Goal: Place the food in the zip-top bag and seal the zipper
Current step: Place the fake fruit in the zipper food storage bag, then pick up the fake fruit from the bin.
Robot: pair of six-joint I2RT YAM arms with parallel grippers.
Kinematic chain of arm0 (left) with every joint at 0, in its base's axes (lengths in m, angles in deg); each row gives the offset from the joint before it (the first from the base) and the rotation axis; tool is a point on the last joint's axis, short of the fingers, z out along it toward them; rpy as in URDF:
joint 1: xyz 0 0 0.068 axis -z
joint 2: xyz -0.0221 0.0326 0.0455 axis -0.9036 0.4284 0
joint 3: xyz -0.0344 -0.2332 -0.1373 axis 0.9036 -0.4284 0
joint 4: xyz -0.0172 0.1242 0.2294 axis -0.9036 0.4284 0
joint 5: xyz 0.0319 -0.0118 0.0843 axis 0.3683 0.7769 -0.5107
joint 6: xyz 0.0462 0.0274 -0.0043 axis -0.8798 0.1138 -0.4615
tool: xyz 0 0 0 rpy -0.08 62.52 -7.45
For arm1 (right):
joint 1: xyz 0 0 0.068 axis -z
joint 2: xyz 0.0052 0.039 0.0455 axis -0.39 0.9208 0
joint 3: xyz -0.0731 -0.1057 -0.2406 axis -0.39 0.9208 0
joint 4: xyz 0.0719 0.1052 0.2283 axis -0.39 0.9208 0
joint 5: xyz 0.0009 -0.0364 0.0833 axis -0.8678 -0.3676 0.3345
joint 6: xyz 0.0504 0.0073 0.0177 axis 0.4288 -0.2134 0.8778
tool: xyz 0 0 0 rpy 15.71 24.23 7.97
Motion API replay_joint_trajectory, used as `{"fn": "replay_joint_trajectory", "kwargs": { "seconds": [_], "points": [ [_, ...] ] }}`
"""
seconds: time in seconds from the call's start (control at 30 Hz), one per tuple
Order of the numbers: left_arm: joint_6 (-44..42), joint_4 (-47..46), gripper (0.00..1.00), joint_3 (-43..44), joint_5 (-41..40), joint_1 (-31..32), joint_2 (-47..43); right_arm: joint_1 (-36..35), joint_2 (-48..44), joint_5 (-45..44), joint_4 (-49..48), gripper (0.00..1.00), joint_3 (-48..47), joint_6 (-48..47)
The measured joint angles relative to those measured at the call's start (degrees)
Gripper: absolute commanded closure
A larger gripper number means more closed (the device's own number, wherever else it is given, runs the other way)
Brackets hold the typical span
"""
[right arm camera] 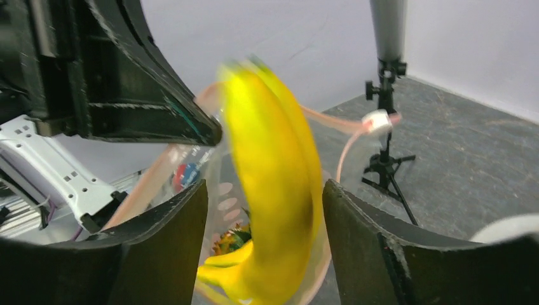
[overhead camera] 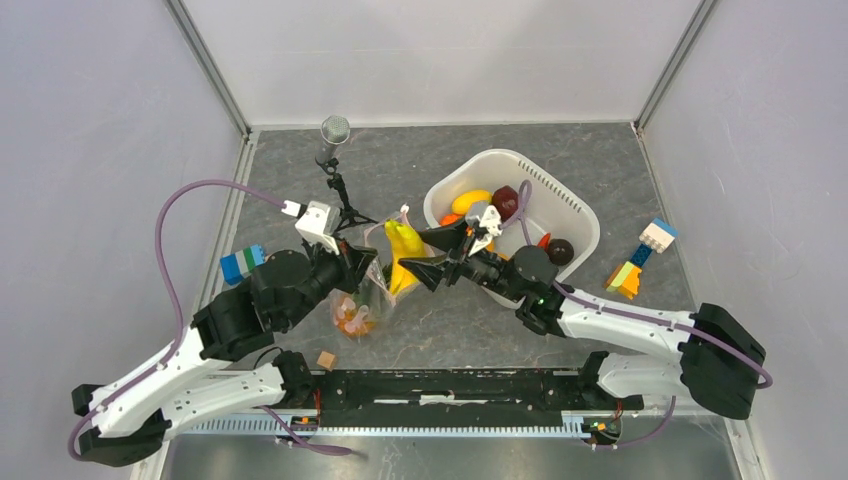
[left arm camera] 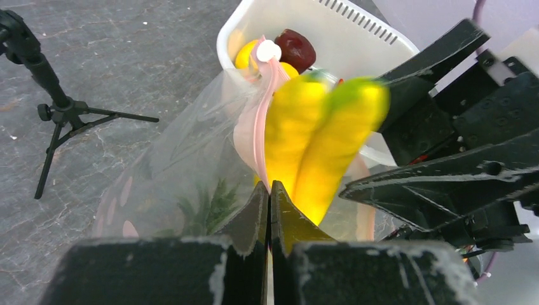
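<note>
Pinching the rim of the zip-top bag [left arm camera: 184, 152] beside the zipper [left arm camera: 257, 136], the left gripper [left arm camera: 270, 189] is clamped tight. Facing it, the right gripper [right arm camera: 264, 190] has jaws parted around the blurred banana [right arm camera: 273, 152], whose lower end sits inside the bag's mouth. Beyond lies the white tub [overhead camera: 578, 215].

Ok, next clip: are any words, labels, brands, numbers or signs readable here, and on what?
None can be read in any view.
The zip-top bag carries only pale pink dots, no lettering.
The banana, the white tub and the blue-green block stack show no print or labels.
</note>
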Motion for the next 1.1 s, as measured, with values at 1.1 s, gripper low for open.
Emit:
{"fn": "replay_joint_trajectory", "kwargs": {
  "seconds": [1.1],
  "points": [
    [-0.3, -1.2, 0.98, -1.2, 2.0, 0.0, 0.5, 12.6, -11.4, -29.0, 49.2, 0.23, -8.7, -4.5]
  ]
}}
